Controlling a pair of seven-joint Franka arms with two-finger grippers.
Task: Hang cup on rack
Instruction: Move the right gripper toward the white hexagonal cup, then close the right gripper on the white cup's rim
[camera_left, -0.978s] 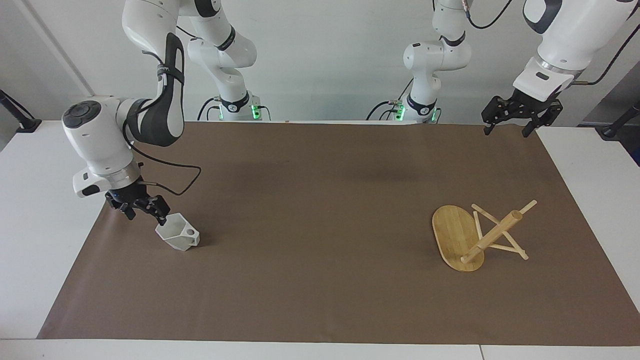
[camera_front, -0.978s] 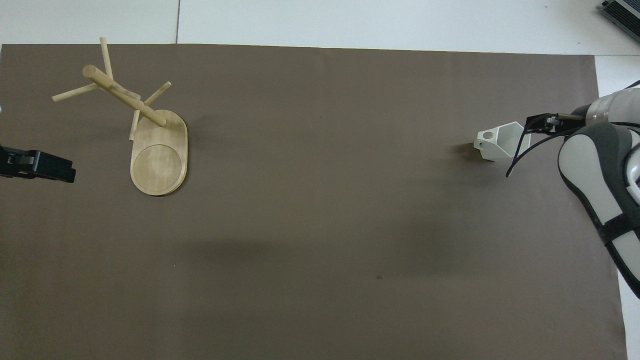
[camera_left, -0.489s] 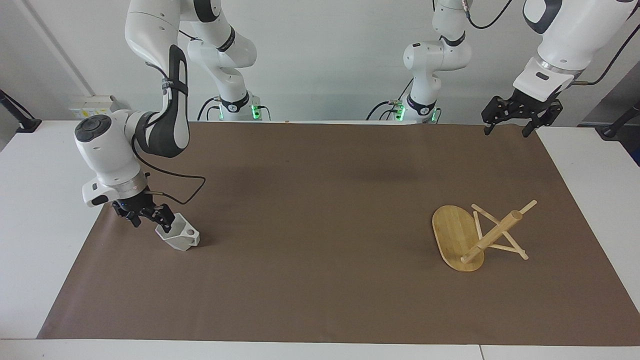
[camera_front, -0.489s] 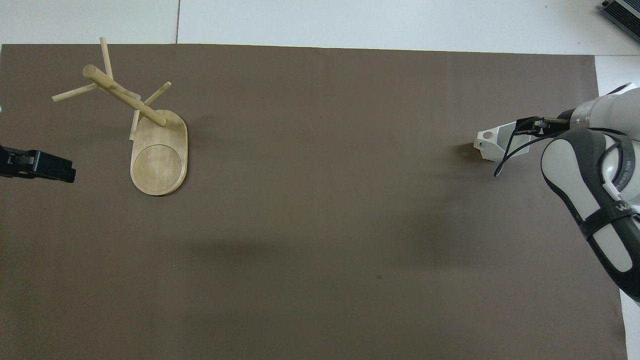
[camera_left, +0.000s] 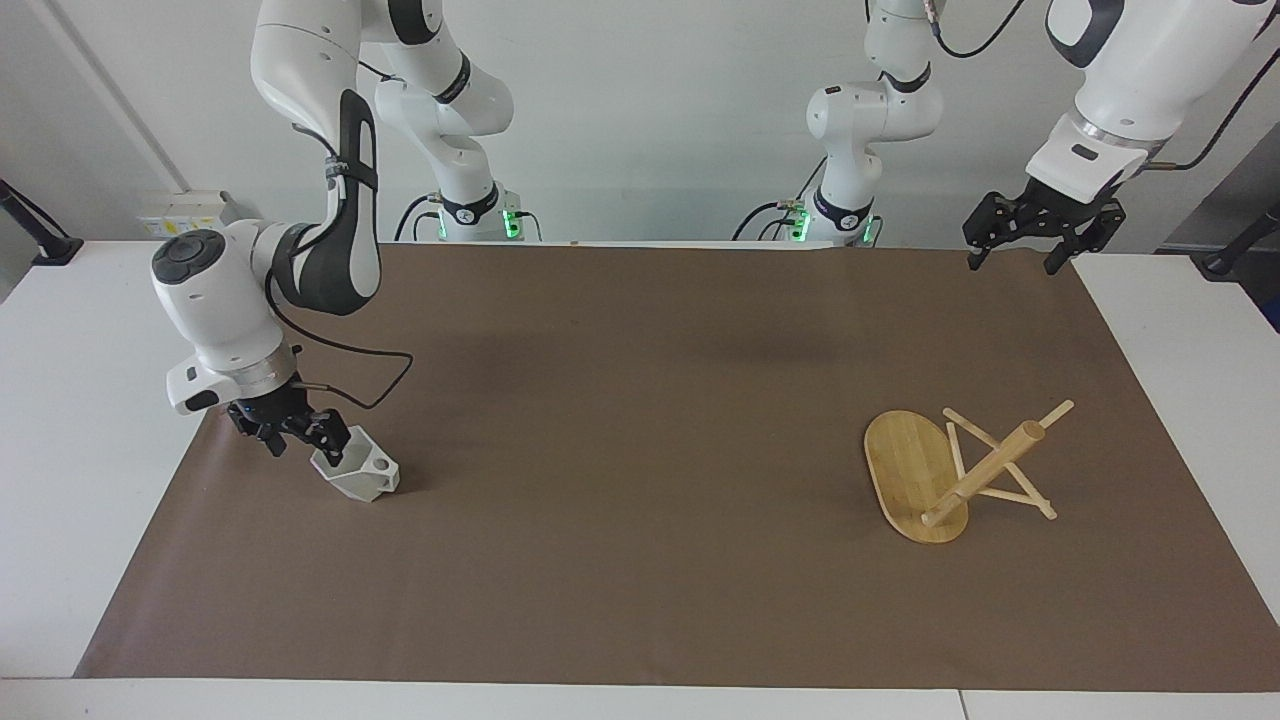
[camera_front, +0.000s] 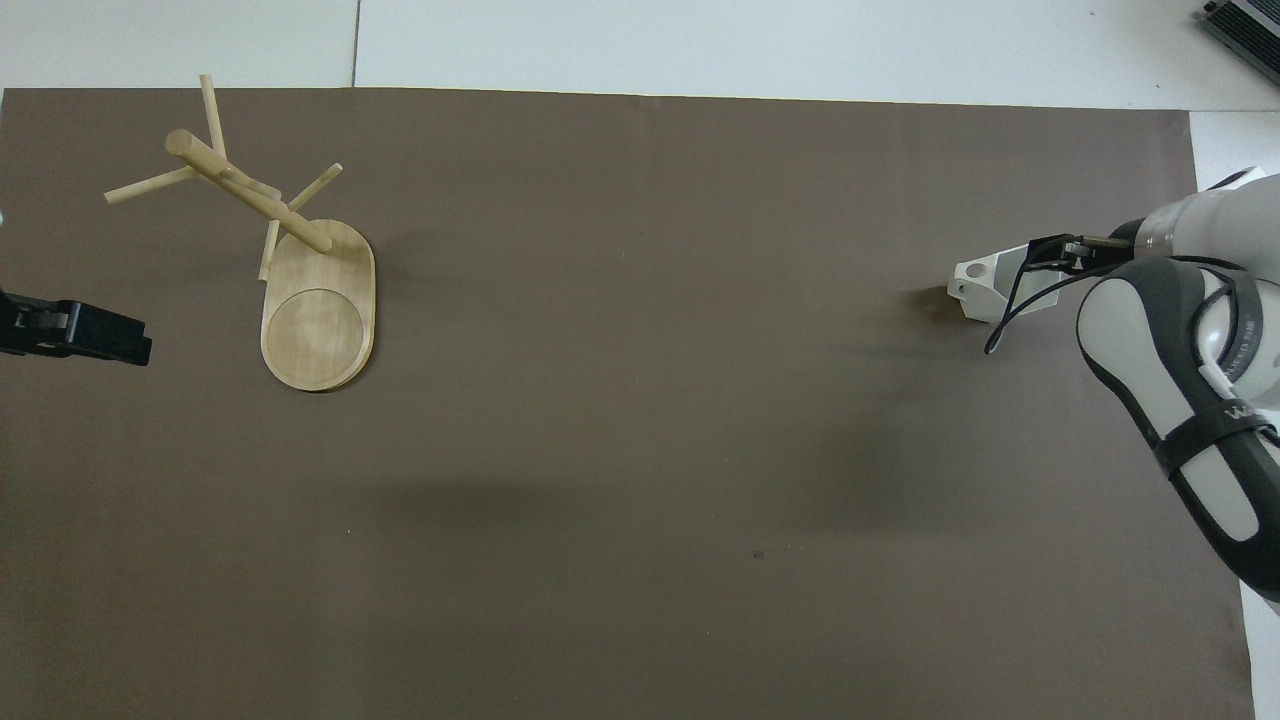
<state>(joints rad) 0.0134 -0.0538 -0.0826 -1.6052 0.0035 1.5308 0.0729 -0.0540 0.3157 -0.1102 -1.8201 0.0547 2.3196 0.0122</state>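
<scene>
The white faceted cup (camera_left: 362, 474) sits on the brown mat toward the right arm's end of the table, its pierced handle pointing away from the gripper. My right gripper (camera_left: 300, 440) is down at the cup's rim and open, with one finger (camera_left: 335, 440) in the cup's mouth and the other outside the wall. In the overhead view the same gripper (camera_front: 1055, 255) covers part of the cup (camera_front: 985, 285). The bamboo rack (camera_left: 925, 475) stands on its oval base toward the left arm's end, also seen from above (camera_front: 318, 300). My left gripper (camera_left: 1011, 262) waits open, up in the air over the mat's corner.
A brown mat (camera_left: 640, 400) covers most of the white table. The right arm's black cable (camera_left: 370, 375) loops above the mat beside the cup. The rack's thin pegs (camera_left: 1000, 455) stick out to several sides of its post.
The right arm has swung in and its gripper has settled lower onto the cup's rim. The cup, the rack and the left arm have not moved.
</scene>
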